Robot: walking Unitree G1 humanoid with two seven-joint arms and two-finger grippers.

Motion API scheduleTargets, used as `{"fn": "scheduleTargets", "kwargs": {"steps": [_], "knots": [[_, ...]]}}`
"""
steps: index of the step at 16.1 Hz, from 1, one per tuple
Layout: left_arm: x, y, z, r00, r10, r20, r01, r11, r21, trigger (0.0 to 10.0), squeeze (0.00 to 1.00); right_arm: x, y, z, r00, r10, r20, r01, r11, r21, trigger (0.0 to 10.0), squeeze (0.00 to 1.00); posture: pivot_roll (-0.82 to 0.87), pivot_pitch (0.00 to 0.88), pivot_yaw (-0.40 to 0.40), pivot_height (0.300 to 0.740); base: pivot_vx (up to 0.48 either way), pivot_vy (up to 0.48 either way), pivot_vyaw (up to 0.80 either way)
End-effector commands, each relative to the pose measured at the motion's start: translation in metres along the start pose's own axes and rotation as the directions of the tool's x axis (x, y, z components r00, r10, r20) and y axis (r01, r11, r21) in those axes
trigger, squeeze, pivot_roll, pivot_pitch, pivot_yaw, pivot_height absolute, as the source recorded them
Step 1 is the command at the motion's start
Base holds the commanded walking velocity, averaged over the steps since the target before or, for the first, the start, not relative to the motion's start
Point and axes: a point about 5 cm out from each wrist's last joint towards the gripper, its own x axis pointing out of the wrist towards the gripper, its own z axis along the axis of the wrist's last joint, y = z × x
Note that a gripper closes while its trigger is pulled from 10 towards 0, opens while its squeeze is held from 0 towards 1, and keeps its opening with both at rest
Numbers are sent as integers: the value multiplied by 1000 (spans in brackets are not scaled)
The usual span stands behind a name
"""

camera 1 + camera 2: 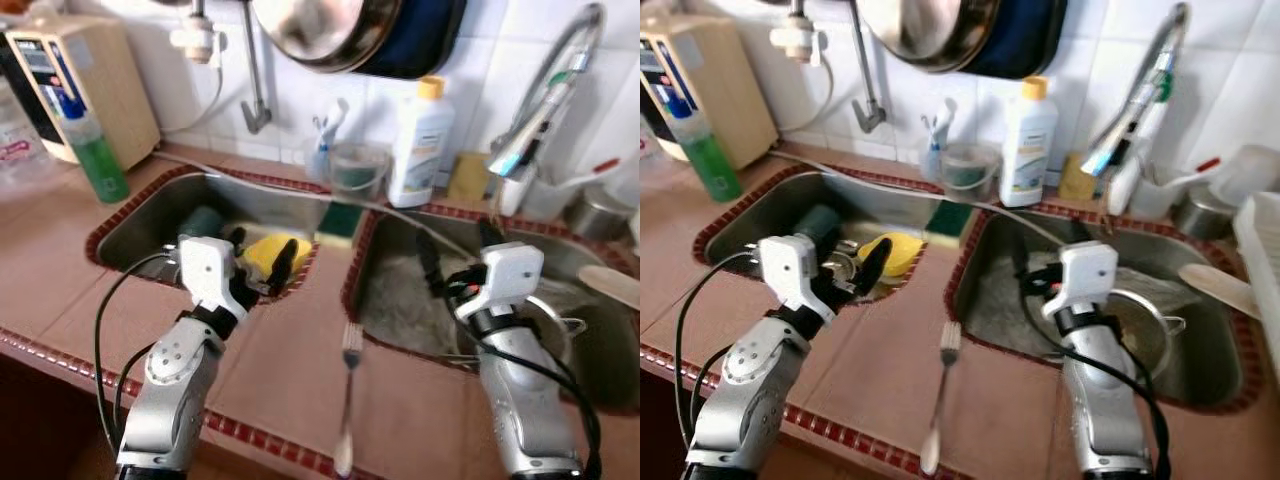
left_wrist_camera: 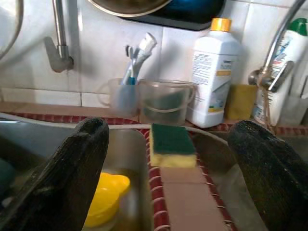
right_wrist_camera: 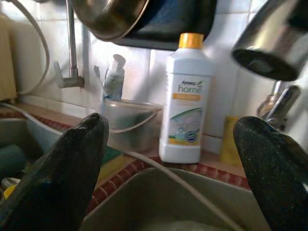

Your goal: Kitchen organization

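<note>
- Right now both arms hover over a double sink set in a tiled counter, nothing held.
- Left gripper: fingers spread, empty, above the near rim of the left basin, just over a yellow cup-like item lying in that basin.
- Right gripper: fingers spread, empty, over the right basin, which holds a metal pot and a wooden spatula.
- Fork lies loose on the counter between the two arms, tines toward the sinks, handle toward the near edge.
- Green-yellow sponge sits on the divider between basins; white detergent bottle, clear tub and toothbrush cup stand along the back wall.
- Likely step: choosing the first item to tidy; fork looks the closest loose target.
- To do it well: retract a gripper back over the counter, come down vertically, pinch the fork across its narrow handle near the middle.
- Risk: thin flat metal may slide on tile or be pushed off the near edge; close slowly, keep fingertips flush with the surface.
</note>
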Motion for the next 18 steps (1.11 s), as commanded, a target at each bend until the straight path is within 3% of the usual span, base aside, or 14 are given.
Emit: {"fn": "scheduleTargets", "kwargs": {"steps": [1,18], "knots": [[-3,6,4,1000,19,-1,-19,1000,15,10000,0,4,7,4,1000,18,20,-18,1000,13,10000,0,-102,0,25,740,0,0,0],[-3,4,5,1000,12,-28,-12,1000,8,10000,0,3,7,2,1000,6,12,-6,1000,15,10000,0,-96,0,28,740,-182,0,0]]}}
